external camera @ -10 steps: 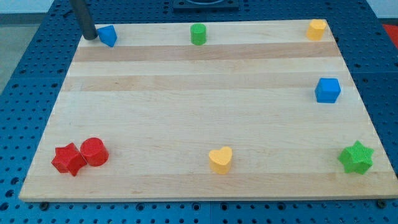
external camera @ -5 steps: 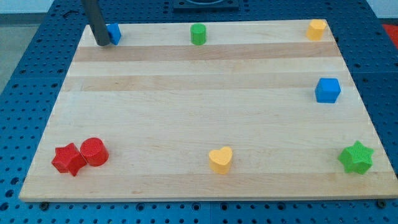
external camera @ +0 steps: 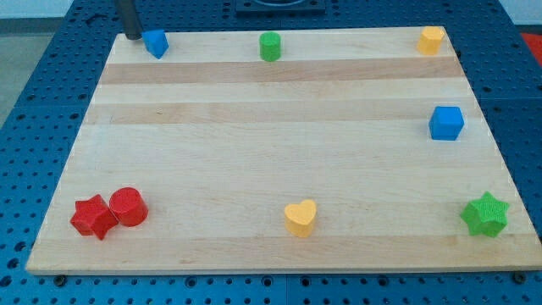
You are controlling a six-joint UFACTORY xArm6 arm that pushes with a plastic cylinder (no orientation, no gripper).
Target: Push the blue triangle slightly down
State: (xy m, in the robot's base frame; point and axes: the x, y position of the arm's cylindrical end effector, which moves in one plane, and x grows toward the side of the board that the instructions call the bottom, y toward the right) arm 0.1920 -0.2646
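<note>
One blue triangle (external camera: 155, 42) is seen at the board's (external camera: 271, 152) top-left corner; my tip (external camera: 134, 36), just left, is cut off above; no pincer is fitted.

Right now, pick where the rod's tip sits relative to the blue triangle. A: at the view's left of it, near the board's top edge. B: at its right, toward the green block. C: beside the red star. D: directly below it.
A: my tip stands just at the view's left of the blue triangle, near the wooden board's top-left corner.

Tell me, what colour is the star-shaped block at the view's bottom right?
Green; the green star shows in the camera view.
</note>
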